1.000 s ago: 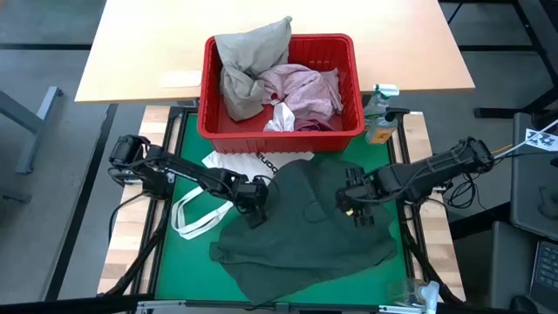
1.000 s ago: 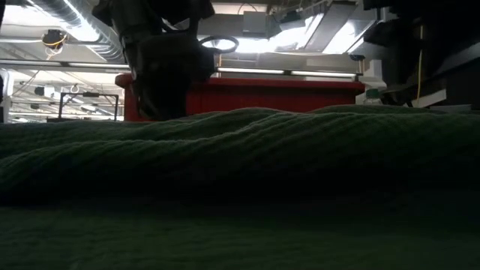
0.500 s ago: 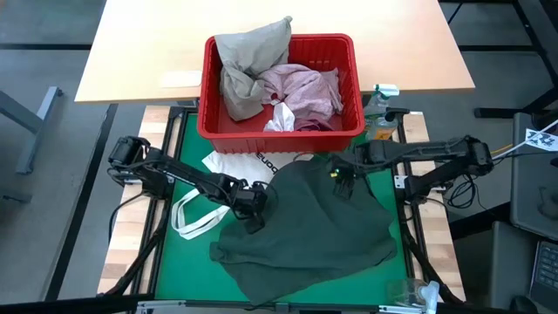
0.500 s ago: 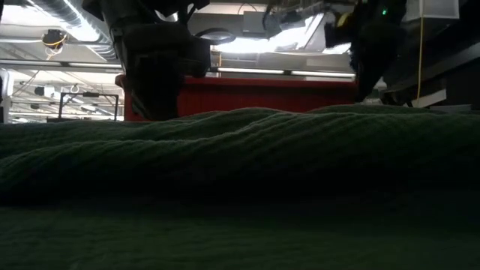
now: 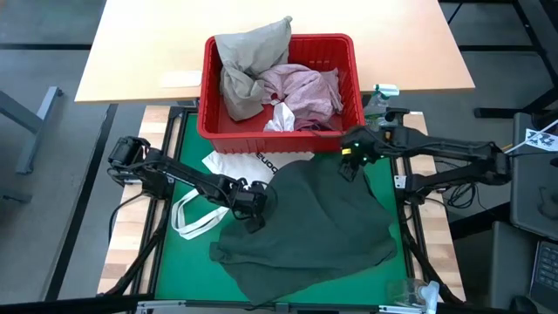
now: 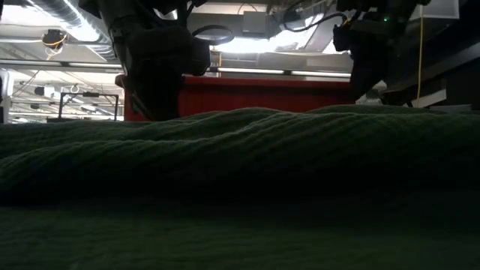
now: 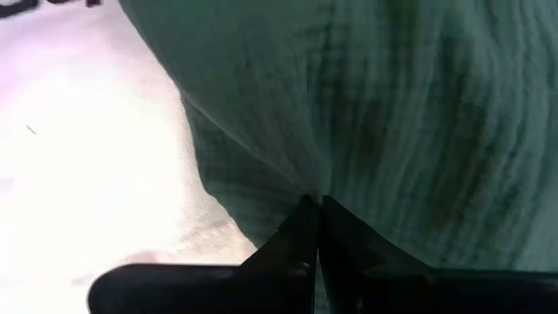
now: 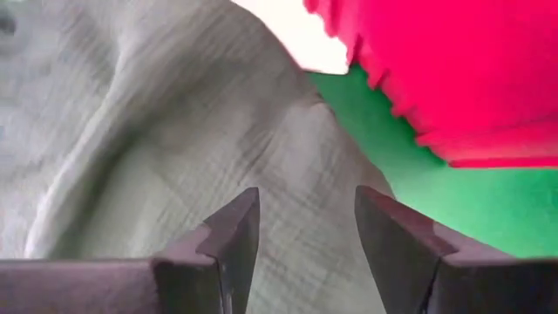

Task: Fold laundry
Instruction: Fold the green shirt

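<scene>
The left gripper (image 5: 254, 206) sits at about nine o'clock on the dark grey-green garment (image 5: 318, 231), its fingers pinched fully together on the cloth's left edge, a fold of fabric caught between them in the left wrist view; just beside it, toward ten o'clock, the white tote bag (image 5: 228, 170) lies partly under that edge; the garment itself is spread, rumpled, over the middle of the green mat (image 5: 170, 262), with the red basket (image 5: 279, 131) at twelve o'clock holding the beige-khaki piece (image 5: 244, 61), the mottled pink piece (image 5: 305, 87) and a small white piece (image 5: 281, 118); the right gripper (image 5: 349, 166) hangs at the garment's one o'clock corner, near the basket's front wall, jaws apart and holding nothing, the cloth lying below the gap between them.

The step in hand looks like taking hold of the garment at two points before spreading it flat; the left hold is made, the right is not; next the right gripper probably needs to lower onto that corner and close, taking only the green cloth and staying clear of the basket, before both arms draw the fabric taut.
</scene>
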Robot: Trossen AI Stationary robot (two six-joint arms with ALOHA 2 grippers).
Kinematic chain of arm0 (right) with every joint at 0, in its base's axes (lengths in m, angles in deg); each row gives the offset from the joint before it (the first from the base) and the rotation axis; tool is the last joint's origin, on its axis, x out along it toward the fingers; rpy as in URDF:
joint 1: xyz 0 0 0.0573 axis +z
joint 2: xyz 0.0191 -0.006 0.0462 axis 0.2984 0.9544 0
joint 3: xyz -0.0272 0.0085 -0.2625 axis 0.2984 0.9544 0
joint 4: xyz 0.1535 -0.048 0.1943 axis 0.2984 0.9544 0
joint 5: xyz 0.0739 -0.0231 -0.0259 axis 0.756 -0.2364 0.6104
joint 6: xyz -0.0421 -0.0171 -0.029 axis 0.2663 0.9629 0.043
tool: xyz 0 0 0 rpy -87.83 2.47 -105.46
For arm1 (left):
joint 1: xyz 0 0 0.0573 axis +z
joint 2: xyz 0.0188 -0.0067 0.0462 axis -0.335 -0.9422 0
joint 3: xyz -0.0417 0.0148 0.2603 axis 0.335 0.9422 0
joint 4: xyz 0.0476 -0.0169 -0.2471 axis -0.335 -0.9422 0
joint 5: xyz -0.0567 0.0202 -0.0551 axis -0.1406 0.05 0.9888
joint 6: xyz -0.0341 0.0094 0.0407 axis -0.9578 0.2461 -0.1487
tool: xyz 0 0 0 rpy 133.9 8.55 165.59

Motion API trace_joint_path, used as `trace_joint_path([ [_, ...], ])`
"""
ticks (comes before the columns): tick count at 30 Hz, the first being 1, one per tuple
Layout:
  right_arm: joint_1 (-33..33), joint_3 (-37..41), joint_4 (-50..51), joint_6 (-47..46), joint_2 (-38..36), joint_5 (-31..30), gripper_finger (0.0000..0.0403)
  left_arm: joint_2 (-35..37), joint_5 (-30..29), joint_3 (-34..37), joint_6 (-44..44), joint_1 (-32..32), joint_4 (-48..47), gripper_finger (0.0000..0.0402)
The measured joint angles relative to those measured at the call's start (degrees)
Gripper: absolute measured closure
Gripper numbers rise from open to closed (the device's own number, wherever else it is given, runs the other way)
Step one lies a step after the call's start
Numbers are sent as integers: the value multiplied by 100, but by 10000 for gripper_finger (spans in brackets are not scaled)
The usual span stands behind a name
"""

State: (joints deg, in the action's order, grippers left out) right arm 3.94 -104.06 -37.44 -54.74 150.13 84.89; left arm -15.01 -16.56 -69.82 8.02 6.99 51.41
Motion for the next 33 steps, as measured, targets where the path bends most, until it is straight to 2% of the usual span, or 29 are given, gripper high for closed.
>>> trace_joint_path([
  [5,-54,487,-541,-450,-43,-45,213,0,-69,0,1,2,0,399],
  [12,-51,1008,-1812,-518,84,-64,213,0,-88,0,4,2,-2,399],
  [18,-49,1041,-1852,-509,370,-735,213,-2,-90,1,4,2,0,399],
  [27,-49,1041,-1901,-485,961,-757,213,-2,-91,0,4,2,0,399],
  [33,-49,1041,-1908,-479,1247,-1026,219,-2,-103,1,4,1,0,399],
])
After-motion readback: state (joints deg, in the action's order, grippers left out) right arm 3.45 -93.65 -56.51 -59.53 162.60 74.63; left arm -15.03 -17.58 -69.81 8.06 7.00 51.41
